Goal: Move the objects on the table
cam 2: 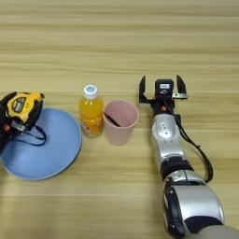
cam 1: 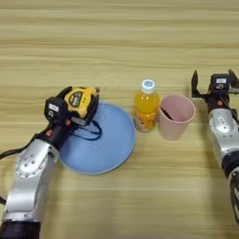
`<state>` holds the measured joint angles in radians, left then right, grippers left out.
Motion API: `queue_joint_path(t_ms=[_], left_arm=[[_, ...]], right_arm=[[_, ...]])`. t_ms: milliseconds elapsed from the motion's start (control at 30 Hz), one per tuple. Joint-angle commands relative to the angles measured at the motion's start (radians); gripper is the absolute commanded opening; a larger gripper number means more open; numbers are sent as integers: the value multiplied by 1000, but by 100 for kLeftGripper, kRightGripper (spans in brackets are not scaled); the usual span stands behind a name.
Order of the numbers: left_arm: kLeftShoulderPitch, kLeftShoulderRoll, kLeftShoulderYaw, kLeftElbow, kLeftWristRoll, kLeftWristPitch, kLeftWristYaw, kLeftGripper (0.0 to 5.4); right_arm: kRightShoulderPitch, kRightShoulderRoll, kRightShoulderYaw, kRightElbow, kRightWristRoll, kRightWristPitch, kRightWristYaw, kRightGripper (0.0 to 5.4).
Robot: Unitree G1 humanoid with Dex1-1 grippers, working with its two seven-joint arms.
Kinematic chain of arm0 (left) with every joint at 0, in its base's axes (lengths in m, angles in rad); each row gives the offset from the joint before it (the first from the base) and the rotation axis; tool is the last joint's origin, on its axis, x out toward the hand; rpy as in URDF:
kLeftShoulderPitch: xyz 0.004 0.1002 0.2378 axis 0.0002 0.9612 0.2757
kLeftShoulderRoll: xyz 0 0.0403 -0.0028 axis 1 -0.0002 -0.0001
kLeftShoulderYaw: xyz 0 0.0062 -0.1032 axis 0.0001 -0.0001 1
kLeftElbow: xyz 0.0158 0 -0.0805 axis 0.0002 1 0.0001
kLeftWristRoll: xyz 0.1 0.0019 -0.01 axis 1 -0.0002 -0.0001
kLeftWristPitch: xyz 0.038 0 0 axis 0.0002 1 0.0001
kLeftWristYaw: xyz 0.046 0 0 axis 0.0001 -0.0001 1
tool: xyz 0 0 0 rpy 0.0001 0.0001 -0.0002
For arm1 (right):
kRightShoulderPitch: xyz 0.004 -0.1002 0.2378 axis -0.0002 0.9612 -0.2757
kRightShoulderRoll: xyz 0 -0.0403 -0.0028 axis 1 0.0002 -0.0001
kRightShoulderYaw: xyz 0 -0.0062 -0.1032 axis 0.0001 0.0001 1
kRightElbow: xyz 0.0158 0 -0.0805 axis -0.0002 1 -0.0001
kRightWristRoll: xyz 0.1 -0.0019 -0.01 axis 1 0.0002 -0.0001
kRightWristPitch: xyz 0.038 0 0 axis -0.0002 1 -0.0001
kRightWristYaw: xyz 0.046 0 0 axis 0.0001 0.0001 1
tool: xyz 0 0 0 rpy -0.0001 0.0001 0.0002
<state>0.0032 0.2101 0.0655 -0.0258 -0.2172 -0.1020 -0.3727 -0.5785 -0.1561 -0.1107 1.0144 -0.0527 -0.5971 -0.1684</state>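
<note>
Left gripper (cam 1: 77, 108) pinches the yellow-and-black tape measure (cam 1: 80, 101) above the blue plate's (cam 1: 105, 149) rim; right gripper (cam 2: 160, 89) jaws spread.

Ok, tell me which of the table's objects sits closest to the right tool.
The pink cup, just left of the open right tool; the juice bottle stands beside it.

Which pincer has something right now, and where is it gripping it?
The left pincer holds the tape measure by its yellow-and-black body, over the blue plate's upper-left rim, loop dangling. The right pincer is open and holds nothing.
</note>
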Motion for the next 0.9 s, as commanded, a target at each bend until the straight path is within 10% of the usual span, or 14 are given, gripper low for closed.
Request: queue_joint_path(t_ms=[33,467,900], left_arm=[[-105,19,45,132,51,-63,57,419],[-319,80,147,589,99,-224,153,419],[-393,82,131,895,129,-352,157,419]], right_arm=[[-6,-1,0,-14,-3,17,-6,540],[0,-3,-1,-24,-2,18,-3,540],[3,-3,-1,-28,-2,21,-2,540]])
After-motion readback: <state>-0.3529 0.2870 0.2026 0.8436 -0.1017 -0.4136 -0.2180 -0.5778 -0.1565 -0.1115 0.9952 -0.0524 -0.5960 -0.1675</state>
